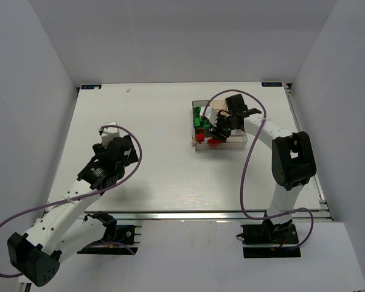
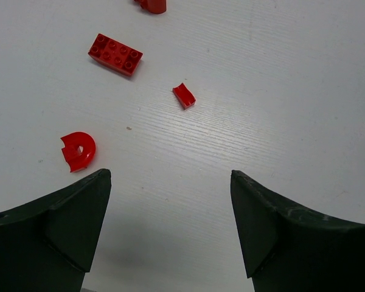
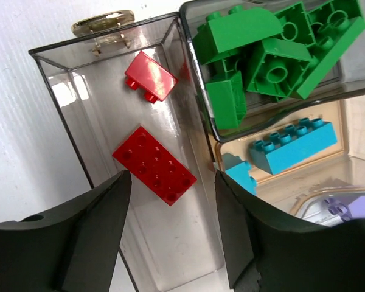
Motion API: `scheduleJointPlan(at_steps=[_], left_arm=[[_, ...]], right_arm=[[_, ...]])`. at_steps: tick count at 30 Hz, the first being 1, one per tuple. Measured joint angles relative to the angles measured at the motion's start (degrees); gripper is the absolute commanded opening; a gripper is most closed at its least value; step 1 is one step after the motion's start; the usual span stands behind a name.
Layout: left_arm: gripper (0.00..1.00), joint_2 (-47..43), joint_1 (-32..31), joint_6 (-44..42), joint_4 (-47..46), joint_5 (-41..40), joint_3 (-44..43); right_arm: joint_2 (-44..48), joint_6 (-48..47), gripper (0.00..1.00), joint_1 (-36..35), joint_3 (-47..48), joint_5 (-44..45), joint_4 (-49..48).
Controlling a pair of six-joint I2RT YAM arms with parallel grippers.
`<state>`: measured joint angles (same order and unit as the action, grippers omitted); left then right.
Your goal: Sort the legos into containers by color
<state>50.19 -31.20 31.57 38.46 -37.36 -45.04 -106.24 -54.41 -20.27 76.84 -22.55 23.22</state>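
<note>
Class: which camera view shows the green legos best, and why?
Right wrist: the green legos sit close to the lens, studs and shapes distinct, piled together. Top external shows them only as a small green patch in the tray. Left wrist shows none, only red pieces.

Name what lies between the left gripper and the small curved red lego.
Only bare table between left gripper and curved red lego, per left wrist view.

Tray (image 1: 234,148) right on table (image 1: 158,152), bricks (image 3: 155,165) inside, loose bricks (image 2: 115,54) on table
</note>
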Motion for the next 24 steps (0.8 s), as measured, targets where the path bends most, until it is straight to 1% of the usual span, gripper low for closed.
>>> scheduleJointPlan(at_steps=[2,3,4,5,8,9,10,11,12,13,14,15,16,18,19,20,22,24], left_arm=[[0.74,0.07,0.00,0.17,0.07,0.13,0.00],[0.65,0.17,0.00,0.33,0.02,0.22,0.00],[0.53,0.44,0.04,0.39,-0.02,0.33,0.00],[0.33,0.85,0.37,0.35,-0.11,0.59,0.00],[0.09,3.48,1.53,0.33,-0.66,1.75,0.00],[0.06,4.68,2.25,0.35,-0.85,2.36,0.00],[0.06,6.10,3.23,0.13,-1.09,3.06,0.00],[0.06,7.69,4.37,-0.02,-1.36,3.89,0.00],[0.08,9.38,5.84,-0.02,-1.64,5.07,-0.04],[0.15,11.17,7.23,-0.02,-1.92,6.01,-0.11],[0.25,13.38,8.96,0.02,-2.34,7.32,-0.20],[0.56,15.69,10.99,0.17,-2.67,8.85,-0.50],[0.69,17.84,12.74,0.70,-3.17,10.47,-0.76],[0.84,21.88,17.16,1.03,-3.74,12.85,-1.27],[0.87,23.82,19.28,1.66,-4.07,14.12,-1.73],[0.88,25.62,20.96,2.25,-4.42,15.17,-2.21],[0.88,29.38,24.15,4.00,-4.79,17.00,-3.61],[0.88,33.62,26.43,6.25,-4.90,18.62,-5.75]], right_arm=[[0.44,0.20,0.64,0.31,-0.26,-0.28,-0.57],[0.98,0.42,0.63,0.48,-0.76,-0.50,-0.96],[1.92,0.70,0.62,0.72,-1.46,-0.79,-1.07],[3.28,1.27,0.61,0.94,-2.32,-1.18,-1.14],[9.42,3.98,0.55,1.79,-5.49,-2.71,-2.10],[11.93,5.14,0.52,1.97,-6.78,-3.32,-2.93],[15.47,7.67,0.34,2.21,-8.94,-3.72,-5.16],[18.97,9.57,0.31,2.34,-11.08,-3.96,-6.88],[23.52,13.46,0.39,2.56,-13.88,-4.11,-9.25],[27.21,17.25,0.64,2.64,-15.85,-4.11,-11.08],[31.32,22.40,0.70,2.75,-18.38,-3.93,-14.27],[35.04,26.16,0.73,2.99,-20.59,-4.09,-16.70],[38.62,29.53,0.81,3.15,-22.34,-4.68,-18.23],[43.25,34.64,0.89,3.52,-23.87,-7.80,-19.26],[44.65,36.83,0.89,3.74,-24.04,-9.90,-19.23],[45.44,38.40,0.89,3.85,-24.13,-11.96,-19.10],[46.10,41.16,0.89,4.11,-24.26,-16.26,-18.25],[46.47,42.91,0.89,4.15,-25.27,-18.67,-17.62]])
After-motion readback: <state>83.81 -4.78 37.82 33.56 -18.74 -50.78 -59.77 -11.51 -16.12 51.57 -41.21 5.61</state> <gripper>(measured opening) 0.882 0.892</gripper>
